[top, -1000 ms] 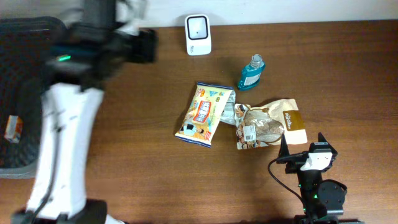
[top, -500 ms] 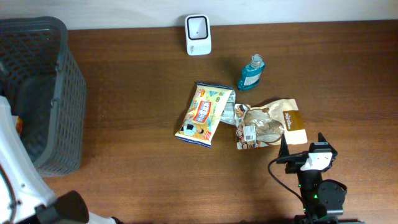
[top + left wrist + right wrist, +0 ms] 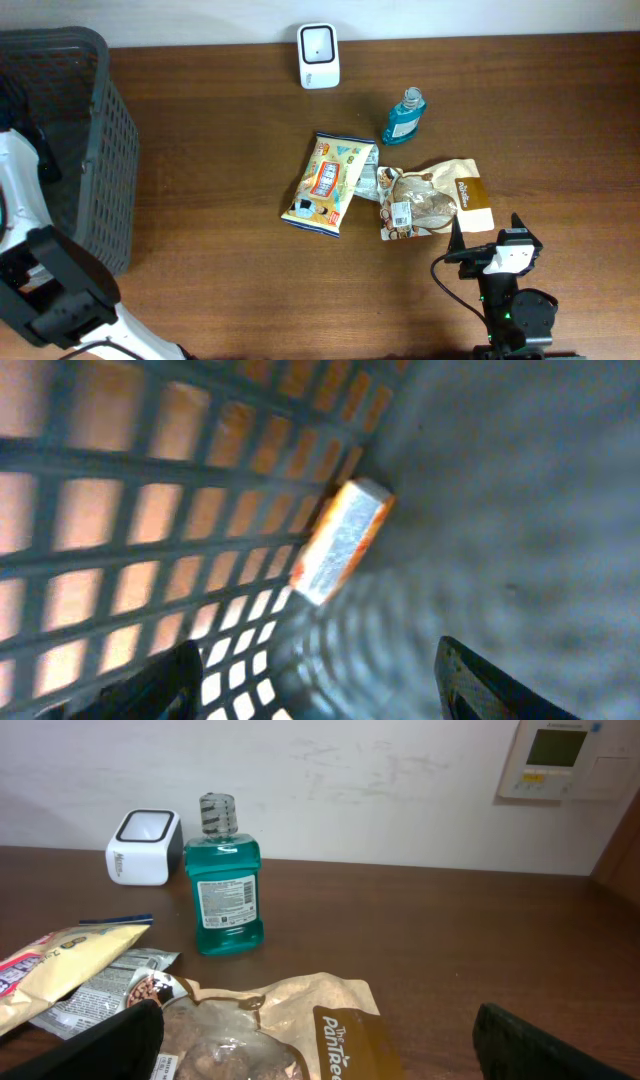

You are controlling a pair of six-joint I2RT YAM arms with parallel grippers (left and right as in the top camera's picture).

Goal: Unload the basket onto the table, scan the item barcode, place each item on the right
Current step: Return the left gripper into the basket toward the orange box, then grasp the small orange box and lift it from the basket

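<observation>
Far left of your tabletop [image 3: 220,120]: dark mesh basket [image 3: 95,150], with the left arm [image 3: 22,190] reaching down into it. Inside, your left wrist camera shows a small orange-and-silver packet [image 3: 340,540] lying where the basket's wall meets its floor. The left jaws are spread wide, short of the packet, pinching nothing. Centre, at the back edge: white scanner [image 3: 319,43], upright. In front of it, mid-table, a colourful snack bag [image 3: 328,183] lies flat. Right of that, a teal mouthwash bottle [image 3: 404,118] stands apart from the scanner. A brown pouch [image 3: 435,200] lies flat just in front of the bottle, label up. Near edge, right: right arm [image 3: 510,300], the right jaws spread wide, empty, facing the pouch.
</observation>
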